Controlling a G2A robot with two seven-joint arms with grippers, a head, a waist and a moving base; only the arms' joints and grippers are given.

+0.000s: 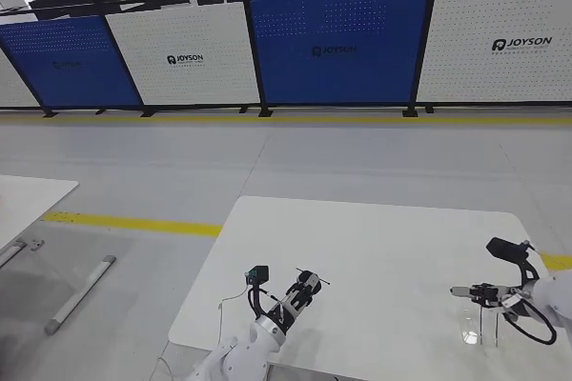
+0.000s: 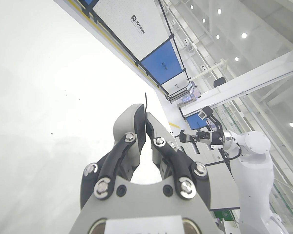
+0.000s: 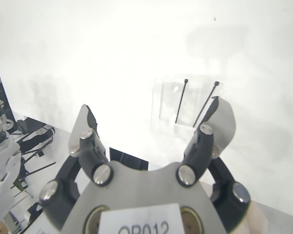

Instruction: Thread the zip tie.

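A white rectangular table [image 1: 381, 238] stands on a grey floor [image 1: 172, 162] before blue and white pegboard panels [image 1: 338, 48]. A thin black plastic zip tie [image 2: 145, 102] sticks out of the left gripper [image 2: 145, 120], whose fingers are pinched together on it, near the table's near left corner. The right gripper [image 3: 151, 103], spread wide and empty, hangs near a clear acrylic holder [image 3: 166, 113] with two more black zip ties [image 3: 181, 101], by the near right corner.

The white table [image 1: 381, 248] is looking matt and smooth. 2 thin black zip ties [image 3: 181, 101] are looking like plastic. Their clear holder [image 3: 166, 98] is gleaming glossy, perhaps acrylic.
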